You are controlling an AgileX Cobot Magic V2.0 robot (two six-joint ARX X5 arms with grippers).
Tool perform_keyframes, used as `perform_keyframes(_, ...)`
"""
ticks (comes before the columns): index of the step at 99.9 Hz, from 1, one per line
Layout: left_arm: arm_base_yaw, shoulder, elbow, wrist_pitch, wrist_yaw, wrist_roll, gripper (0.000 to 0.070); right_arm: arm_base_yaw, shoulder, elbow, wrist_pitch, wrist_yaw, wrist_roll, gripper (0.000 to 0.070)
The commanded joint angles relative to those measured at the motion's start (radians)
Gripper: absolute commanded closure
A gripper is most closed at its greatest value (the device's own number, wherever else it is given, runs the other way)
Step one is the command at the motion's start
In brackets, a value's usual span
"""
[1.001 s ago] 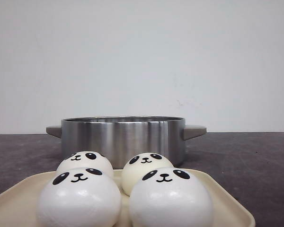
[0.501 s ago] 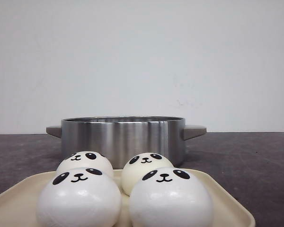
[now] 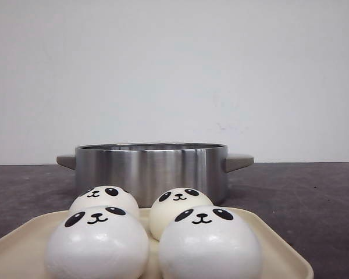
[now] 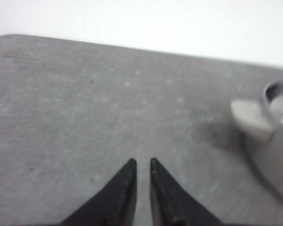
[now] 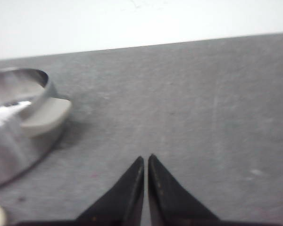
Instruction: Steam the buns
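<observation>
Several panda-faced buns sit on a cream tray (image 3: 279,247) at the front: a front-left bun (image 3: 97,244), a front-right bun (image 3: 209,244), a back-left bun (image 3: 103,199) and a cream back-right bun (image 3: 179,204). A steel pot (image 3: 152,168) stands right behind the tray. Neither gripper shows in the front view. My left gripper (image 4: 141,162) is shut and empty over bare table, the pot (image 4: 273,136) off to one side. My right gripper (image 5: 145,159) is shut and empty over bare table, the pot (image 5: 19,132) to its other side.
The dark grey table (image 3: 314,192) runs back to a white wall. The pot has grey handles, one on its left (image 3: 66,161) and one on its right (image 3: 238,160). The table's rounded far corner (image 4: 9,40) shows in the left wrist view.
</observation>
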Motion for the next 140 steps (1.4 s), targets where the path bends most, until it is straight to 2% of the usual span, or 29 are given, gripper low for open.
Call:
perform_keyframes(1,0.000,-0.002,-0.013,0.031,0.014,-0.203,0.0700,0.002,-0.001,-0.002,0.019,-0.043,0.121,0.0693)
perform_keyframes(11,0.000,-0.002,0.002,0.031,0.027,-0.316,0.0700,0.002,-0.001,-0.002,0.056,-0.100,0.162,0.0693)
perform_keyframes(20,0.000,-0.002,0.013,0.029,0.090,-0.348,0.0700,0.002,-0.001,-0.002,0.088,-0.117,0.191,0.0693)
perform_keyframes(29,0.000,-0.002,0.031,0.030,0.227,-0.350,0.0700,0.003,-0.001,0.002,0.145,-0.154,0.230,0.0693)
perform_keyframes(40,0.000,0.004,0.084,0.019,0.457,-0.359,0.0697,0.004,-0.001,0.064,0.193,-0.219,0.261,0.0695)
perform_keyframes(46,0.000,0.017,0.133,-0.056,0.548,-0.363,0.0696,0.004,0.000,0.130,0.182,-0.232,0.274,0.0696)
perform_keyframes(52,0.000,0.038,0.201,-0.195,0.589,-0.364,0.0696,0.005,0.000,0.212,0.150,-0.239,0.269,0.0696)
perform_keyframes(61,0.000,0.076,0.319,-0.356,0.592,-0.359,0.0696,0.005,0.020,0.358,0.051,-0.238,0.221,0.0696)
perform_keyframes(73,0.000,0.154,0.486,-0.325,0.592,-0.327,0.0696,0.005,0.102,0.570,-0.119,-0.238,0.077,0.0696)
perform_keyframes(85,-0.005,0.295,0.668,-0.274,0.572,-0.203,0.0695,0.004,0.230,0.759,-0.235,-0.227,-0.053,0.0696)
perform_keyframes(99,-0.039,0.454,0.834,-0.338,0.394,-0.007,0.0694,0.005,0.394,0.935,-0.297,-0.220,-0.150,0.0696)
perform_keyframes(109,-0.040,0.557,0.914,-0.370,0.373,0.029,0.0685,0.005,0.488,1.022,-0.319,-0.220,-0.158,0.0696)
perform_keyframes(116,-0.041,0.608,0.951,-0.371,0.375,0.029,0.0641,0.005,0.531,1.051,-0.321,-0.226,-0.157,0.0696)
perform_keyframes(121,-0.048,0.633,0.968,-0.370,0.375,0.029,0.0547,0.005,0.552,1.057,-0.321,-0.244,-0.157,0.0696)
perform_keyframes(124,-0.055,0.642,0.975,-0.370,0.379,0.029,0.0443,0.005,0.561,1.057,-0.323,-0.261,-0.156,0.0696)
perform_keyframes(131,-0.071,0.649,0.977,-0.370,0.390,0.021,0.0110,0.006,0.576,1.057,-0.346,-0.311,-0.156,0.0680)
perform_keyframes(134,-0.077,0.649,0.977,-0.378,0.391,0.020,0.0000,0.005,0.580,1.057,-0.358,-0.324,-0.154,0.0636)
perform_keyframes(137,-0.082,0.649,0.977,-0.388,0.394,0.021,0.0000,0.005,0.584,1.057,-0.369,-0.326,-0.151,0.0546)
perform_keyframes(140,-0.087,0.648,0.977,-0.402,0.400,0.021,0.0000,0.005,0.586,1.057,-0.381,-0.325,-0.145,0.0427)
